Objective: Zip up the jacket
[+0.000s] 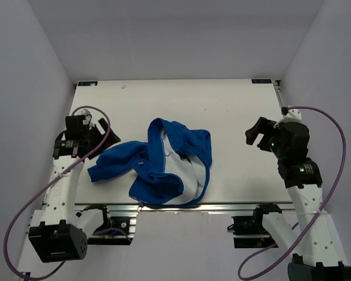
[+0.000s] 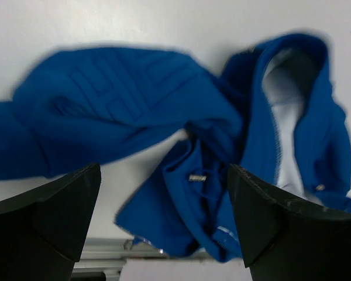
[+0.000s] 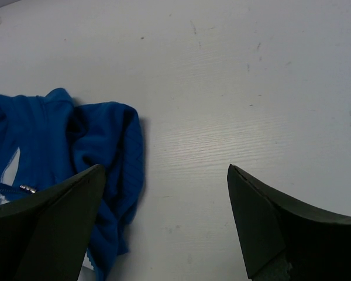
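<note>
The royal-blue fleece jacket lies crumpled on the white table, pale lining showing near its front edge. In the left wrist view the jacket fills the frame, with a small metal zipper pull and light zipper teeth along an edge. In the right wrist view the jacket lies at the left, a zipper pull visible. My left gripper is open, held above the table just left of a sleeve. My right gripper is open and empty, well right of the jacket.
The table's near edge has a metal rail right by the jacket's hem. White walls enclose the table at the left, right and back. Purple cables loop from both arms.
</note>
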